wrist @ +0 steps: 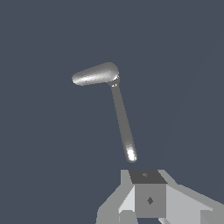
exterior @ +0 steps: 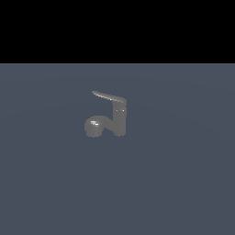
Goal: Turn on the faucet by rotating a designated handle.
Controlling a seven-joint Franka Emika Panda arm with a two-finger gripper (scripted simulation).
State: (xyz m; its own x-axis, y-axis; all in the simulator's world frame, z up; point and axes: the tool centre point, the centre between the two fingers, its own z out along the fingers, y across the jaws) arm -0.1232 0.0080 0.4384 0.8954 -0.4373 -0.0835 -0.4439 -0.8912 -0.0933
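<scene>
A: Where does the faucet [exterior: 117, 120] stand?

B: Alone on the flat grey-blue desk [exterior: 183, 183], with the handle [exterior: 108, 96] lying across the top of its post, pointing toward the exterior view's left.

A: And the end effector [wrist: 146, 205]?

B: Only its pale, blocky body shows in the wrist view, well apart from the faucet. I cannot tell whether its fingers are apart or together.

A: What could go wrong?

B: The handle is a thin, smooth, tapering metal blade. A push near the tip may slide off; a wrong approach could hit the rounded, glossy spout head [exterior: 94, 126] instead.
</scene>
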